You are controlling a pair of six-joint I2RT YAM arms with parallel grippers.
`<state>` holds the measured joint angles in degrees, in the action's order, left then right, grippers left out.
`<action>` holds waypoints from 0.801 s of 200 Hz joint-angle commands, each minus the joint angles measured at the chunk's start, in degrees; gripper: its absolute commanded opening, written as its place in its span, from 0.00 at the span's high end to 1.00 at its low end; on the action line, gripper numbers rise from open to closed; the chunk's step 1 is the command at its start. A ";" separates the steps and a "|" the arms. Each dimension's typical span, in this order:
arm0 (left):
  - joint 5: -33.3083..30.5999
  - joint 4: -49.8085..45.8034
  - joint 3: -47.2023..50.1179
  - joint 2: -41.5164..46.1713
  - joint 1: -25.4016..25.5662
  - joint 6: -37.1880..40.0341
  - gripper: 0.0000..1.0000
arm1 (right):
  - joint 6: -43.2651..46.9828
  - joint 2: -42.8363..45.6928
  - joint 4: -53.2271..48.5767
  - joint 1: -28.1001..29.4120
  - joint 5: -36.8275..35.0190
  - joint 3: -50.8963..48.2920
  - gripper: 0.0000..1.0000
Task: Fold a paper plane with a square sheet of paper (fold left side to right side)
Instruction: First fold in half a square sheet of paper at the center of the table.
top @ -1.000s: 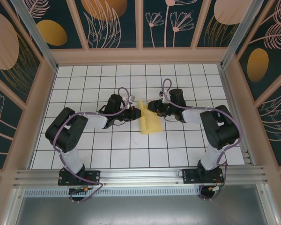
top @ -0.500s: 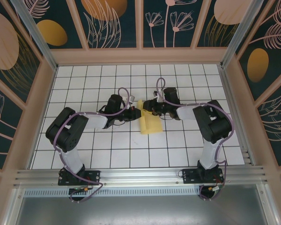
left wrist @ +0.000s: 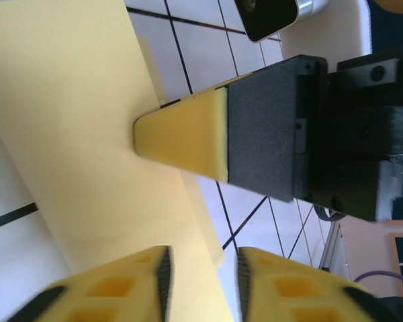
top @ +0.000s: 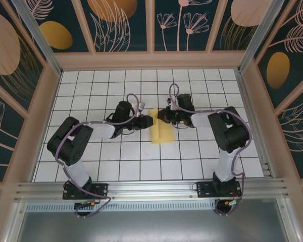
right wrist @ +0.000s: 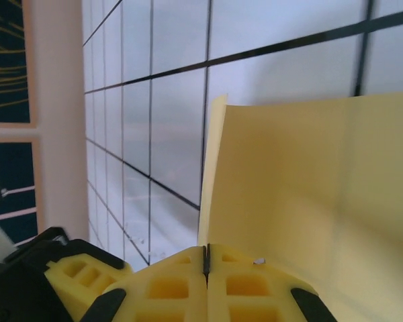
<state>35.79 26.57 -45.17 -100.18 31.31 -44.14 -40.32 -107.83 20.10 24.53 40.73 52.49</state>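
Note:
The yellow-orange square sheet of paper lies partly folded mid-table, its far end lifted between the two grippers. My right gripper comes in from the right. In the right wrist view it is shut, with the sheet's upright edge running down into the seam of its jaws. My left gripper is at the sheet's left side. In the left wrist view it stands open, the paper hanging loose in the gap. One finger of the right gripper presses against the sheet there.
The white grid-tiled table is walled by a pale frame with patterned panels. An aluminium rail runs along the near edge by the arm bases. Both forearms stretch inward across the middle tiles.
The left gripper has opened and let go of the paper. The right gripper has moved left onto the lifted end and shut on it.

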 commanded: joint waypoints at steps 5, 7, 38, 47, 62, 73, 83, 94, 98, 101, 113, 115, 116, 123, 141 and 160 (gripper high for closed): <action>-5.40 -5.93 -1.39 4.61 0.24 3.32 0.54 | 5.25 3.88 -5.91 -2.58 -3.27 0.19 1.00; -5.67 -6.34 -1.47 4.64 0.31 3.35 0.53 | 5.38 4.02 -6.09 -2.74 -3.39 0.14 1.00; -7.39 -8.50 -3.10 2.68 0.42 2.89 0.45 | 7.24 4.94 -8.11 -4.72 -4.41 -0.90 1.00; -7.18 -8.51 -3.87 1.55 0.34 2.23 0.44 | 7.76 5.05 -8.68 -4.83 -4.67 -1.01 1.00; -7.20 -8.64 -5.28 -1.18 0.67 1.57 0.43 | 8.47 4.92 -9.53 -4.85 -5.08 -0.93 1.00; -7.52 -9.27 -6.49 -2.54 0.92 1.38 0.42 | 8.76 4.99 -10.05 -4.88 -5.71 -1.10 1.00; -8.07 -10.27 -7.87 -3.74 1.16 1.49 0.42 | 8.76 5.11 -10.10 -5.00 -6.09 -1.42 1.00; -8.56 -11.23 -9.27 -4.95 1.46 1.73 0.42 | 8.59 5.16 -10.16 -5.11 -6.19 -1.84 1.00; -8.73 -11.54 -9.83 -5.43 1.54 1.76 0.42 | 8.59 5.16 -10.11 -5.11 -6.11 -2.04 1.00; -8.86 -11.83 -10.15 -5.80 1.68 1.75 0.42 | 8.51 5.18 -10.04 -5.09 -6.06 -2.15 1.00; -9.28 -12.99 -11.93 -7.08 2.02 1.78 0.42 | 8.28 5.41 -9.72 -4.98 -5.97 -2.79 1.00; -9.43 -13.15 -12.22 -7.34 2.01 1.78 0.42 | 8.25 5.56 -9.61 -5.01 -6.00 -2.97 1.00; -9.47 -13.27 -12.40 -7.46 2.05 1.78 0.42 | 8.24 5.59 -9.58 -5.02 -6.01 -3.08 1.00; -9.81 -13.96 -13.17 -8.18 2.20 1.77 0.42 | 8.08 5.81 -9.40 -5.07 -6.10 -3.60 1.00; -10.53 -15.20 -14.61 -9.79 2.60 1.49 0.42 | 7.97 6.41 -9.20 -5.03 -6.32 -4.90 1.00; -11.26 -16.50 -15.86 -11.27 2.96 1.42 0.43 | 8.06 6.97 -8.96 -5.11 -6.60 -5.92 1.00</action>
<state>26.24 13.45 -58.81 -109.32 33.76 -42.30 -33.30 -103.42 11.46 19.68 35.05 48.05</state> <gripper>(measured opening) 0.576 0.064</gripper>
